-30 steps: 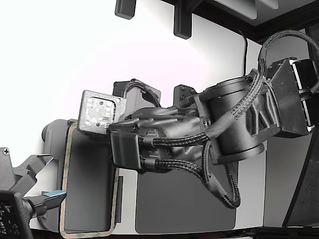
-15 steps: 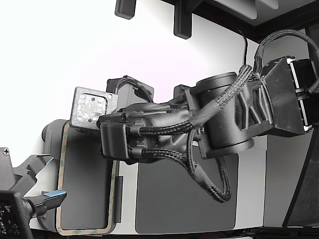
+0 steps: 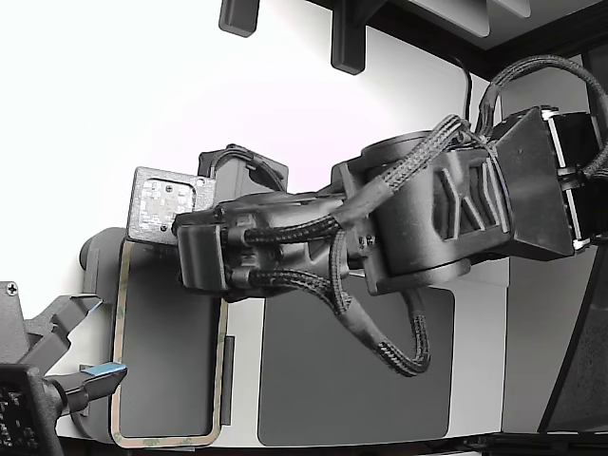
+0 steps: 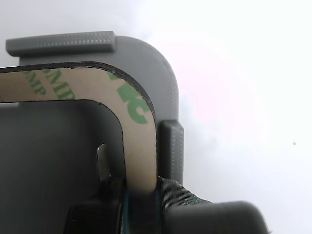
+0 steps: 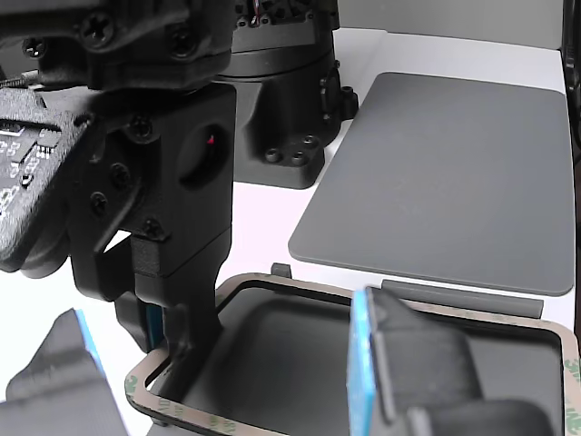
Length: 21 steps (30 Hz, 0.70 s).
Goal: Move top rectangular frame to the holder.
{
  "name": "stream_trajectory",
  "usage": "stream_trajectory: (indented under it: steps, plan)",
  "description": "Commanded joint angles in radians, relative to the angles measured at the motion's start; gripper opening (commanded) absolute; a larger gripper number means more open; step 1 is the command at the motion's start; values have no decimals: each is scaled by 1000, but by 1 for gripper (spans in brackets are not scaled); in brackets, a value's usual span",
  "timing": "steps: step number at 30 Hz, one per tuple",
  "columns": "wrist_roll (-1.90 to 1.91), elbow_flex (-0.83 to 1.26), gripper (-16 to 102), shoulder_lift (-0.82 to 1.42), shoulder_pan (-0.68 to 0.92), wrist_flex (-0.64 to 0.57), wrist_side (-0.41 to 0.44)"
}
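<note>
The thin flat beige-tan rectangular frame with green marks on it is looking light and a bit bendy, so it could flop or twist if it is pulled fast. Its flat strip near a rounded corner seems the best place to pinch, and that is where the black gripper is holding it. In the wrist view the fingers are pressing together on the frame's strip, one on each side.

The frame is sitting over the light grey rounded plate holder, inside its little raised tabs. I cannot tell if it is lying fully flat or hanging just above.

The big black arm is reaching across from the exterior view's right, over the dark grey flat mat, with its wrist stretched out low toward the holder.
</note>
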Motion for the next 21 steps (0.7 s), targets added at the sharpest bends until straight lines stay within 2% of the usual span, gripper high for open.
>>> stream_trajectory:
  steps: [1,21]
  plan:
    - [-6,-17,-11,18,-21,-12,-3]
    - [-14,17,-11,-6,-38,-35,-38]
